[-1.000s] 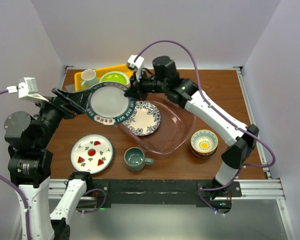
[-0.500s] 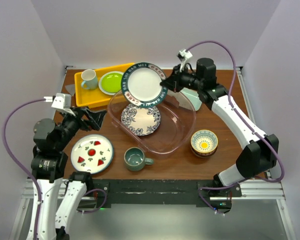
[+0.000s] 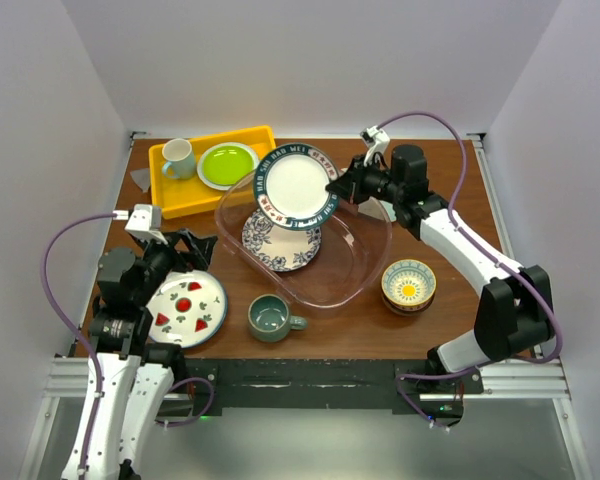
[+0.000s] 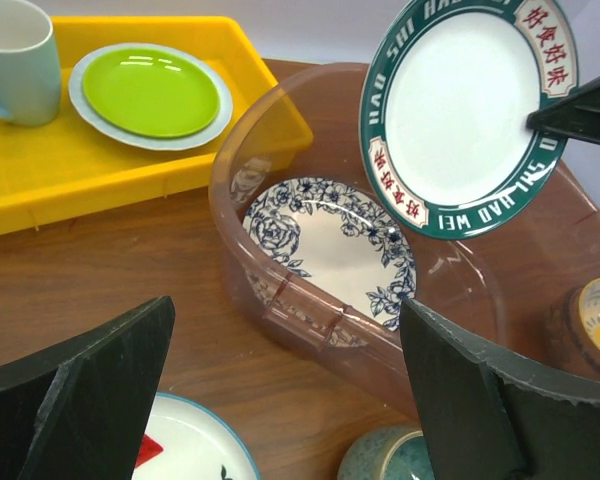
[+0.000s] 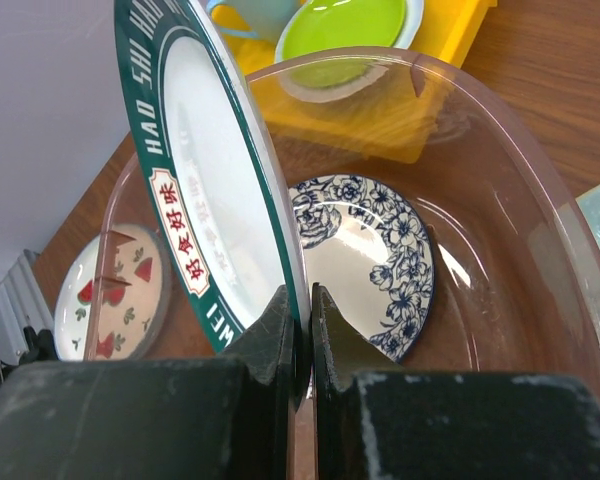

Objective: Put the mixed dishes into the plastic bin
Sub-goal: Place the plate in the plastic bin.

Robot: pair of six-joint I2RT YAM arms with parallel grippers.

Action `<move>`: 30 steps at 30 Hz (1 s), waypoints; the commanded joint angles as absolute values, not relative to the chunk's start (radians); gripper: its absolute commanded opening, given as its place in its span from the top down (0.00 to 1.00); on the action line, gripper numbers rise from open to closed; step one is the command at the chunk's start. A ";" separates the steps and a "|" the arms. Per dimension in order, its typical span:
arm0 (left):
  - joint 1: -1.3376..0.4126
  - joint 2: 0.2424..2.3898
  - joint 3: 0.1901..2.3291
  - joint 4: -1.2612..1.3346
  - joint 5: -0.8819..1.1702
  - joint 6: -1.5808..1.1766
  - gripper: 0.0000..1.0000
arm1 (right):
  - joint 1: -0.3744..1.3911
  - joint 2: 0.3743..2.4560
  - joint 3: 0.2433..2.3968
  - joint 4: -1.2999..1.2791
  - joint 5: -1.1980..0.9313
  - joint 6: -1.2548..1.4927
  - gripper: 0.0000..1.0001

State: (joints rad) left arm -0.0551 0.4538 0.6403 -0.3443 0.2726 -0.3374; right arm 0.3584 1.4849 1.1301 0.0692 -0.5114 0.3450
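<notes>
— Where's the green-rimmed white round plate (image 3: 296, 187)?
— Tilted over the clear pinkish plastic bin (image 3: 358, 262), right jaws clamped on its rim. Probably stiff, slick, breakable; a rim hold suits. Left jaws wide, empty.

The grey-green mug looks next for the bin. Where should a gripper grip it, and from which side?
Probably the rim, from straight above: the grey-green mug stands upright with its mouth open, so one finger fits inside and one outside, on the wall away from the handle, which points right.
</notes>
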 commanded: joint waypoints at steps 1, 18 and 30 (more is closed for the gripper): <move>-0.060 0.448 0.627 -0.258 0.236 -0.327 0.00 | 0.353 1.468 1.103 0.232 -0.491 0.391 1.00; -0.060 0.448 0.618 -0.252 0.222 -0.328 0.00 | 0.354 1.503 1.025 0.321 -0.457 0.431 1.00; -0.060 0.449 0.617 -0.249 0.219 -0.328 0.00 | 0.356 1.525 0.989 0.359 -0.426 0.454 1.00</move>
State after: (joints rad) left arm -0.0551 0.4538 0.6235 -0.3000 0.2298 -0.3378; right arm 0.3584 1.5345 0.9894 0.2417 -0.4522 0.4282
